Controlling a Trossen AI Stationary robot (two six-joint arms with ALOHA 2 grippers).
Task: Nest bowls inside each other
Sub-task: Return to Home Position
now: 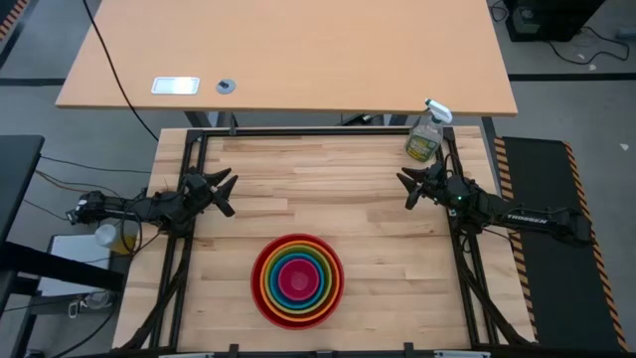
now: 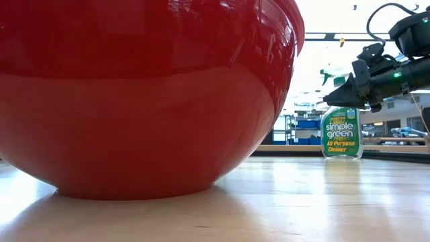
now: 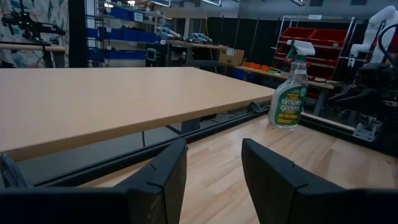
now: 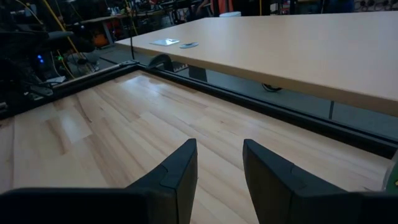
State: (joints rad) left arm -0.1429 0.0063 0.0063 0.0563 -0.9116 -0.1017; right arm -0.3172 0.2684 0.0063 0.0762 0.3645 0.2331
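Note:
The bowls (image 1: 297, 279) sit nested near the table's front middle: red outermost, then orange, yellow, green, blue, with magenta pink at the centre. The red bowl (image 2: 141, 94) rests on its base and fills the low view. My left gripper (image 1: 227, 189) waits open at the table's left edge, raised above the wood. My right gripper (image 1: 406, 186) waits open at the right edge, also raised. Both wrist views show a gap between the fingers with nothing in it.
A clear spray bottle (image 1: 425, 138) with a green label stands at the table's far right corner, close to my right gripper. A larger light-wood desk (image 1: 288, 50) lies beyond the far edge. Bare wood (image 1: 318, 189) stretches between the two grippers.

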